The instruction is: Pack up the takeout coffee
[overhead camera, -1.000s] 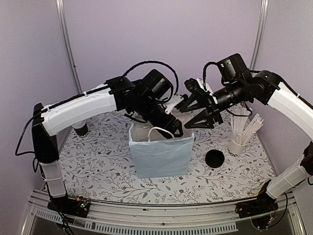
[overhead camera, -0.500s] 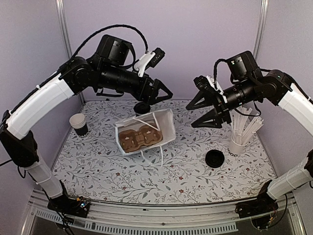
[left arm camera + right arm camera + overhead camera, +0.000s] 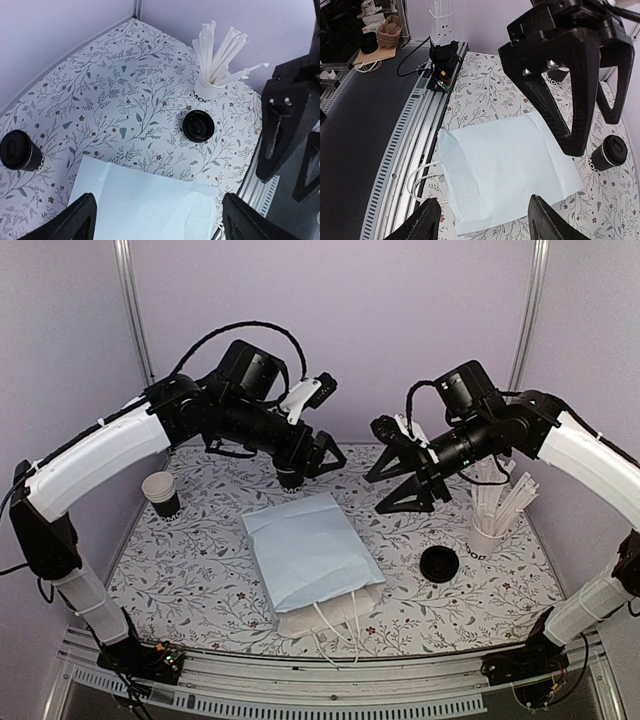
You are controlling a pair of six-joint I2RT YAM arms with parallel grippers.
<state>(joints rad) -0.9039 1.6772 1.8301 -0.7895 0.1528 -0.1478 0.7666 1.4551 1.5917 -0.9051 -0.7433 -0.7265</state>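
Both the left gripper [image 3: 160,217] and the right gripper [image 3: 485,220] hover empty, jaws wide apart.
The takeout coffee [image 3: 611,152] stands at the right-wrist view's right edge, beside the flat pale-blue paper bag [image 3: 510,165]; stand that bag open first, then carry the cup level.

Bright, even, diffuse light — faint shadows, everything sharp.

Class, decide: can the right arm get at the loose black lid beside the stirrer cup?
Probably yes: the right gripper hangs open and empty, and the lid lies uncovered beside the stirrer cup.
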